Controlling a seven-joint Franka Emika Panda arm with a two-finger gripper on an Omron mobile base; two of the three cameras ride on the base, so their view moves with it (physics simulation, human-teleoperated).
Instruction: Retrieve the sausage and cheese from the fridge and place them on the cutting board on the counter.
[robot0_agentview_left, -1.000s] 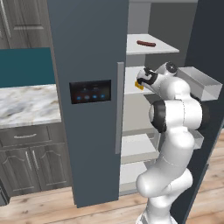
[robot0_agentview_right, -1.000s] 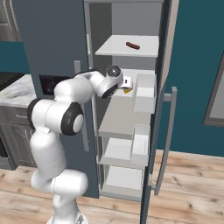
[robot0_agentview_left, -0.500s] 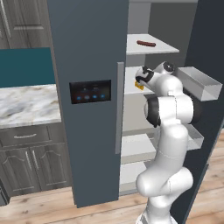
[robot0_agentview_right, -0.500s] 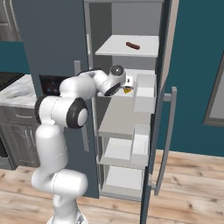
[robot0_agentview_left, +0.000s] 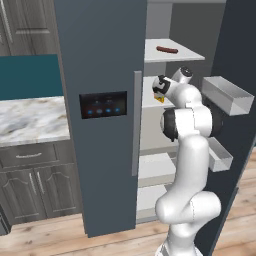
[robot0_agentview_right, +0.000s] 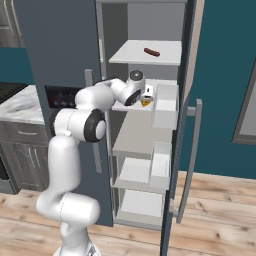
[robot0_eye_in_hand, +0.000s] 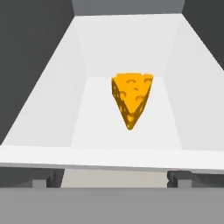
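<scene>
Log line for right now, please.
stage: reaching for cheese | gripper: open, short of cheese | sausage: top shelf | fridge: right door open

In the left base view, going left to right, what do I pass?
Marble counter → closed fridge door's black panel → its long grey handle → gripper near the cheese → open door's bin.

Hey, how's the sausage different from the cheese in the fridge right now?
The slim dark red-brown sausage is a rounded rod; the bright yellow-orange cheese is a holed wedge. The sausage lies on the top white shelf, the cheese one shelf lower, right before the arm's hand. Both sit ungrasped inside the blue-grey fridge.
</scene>
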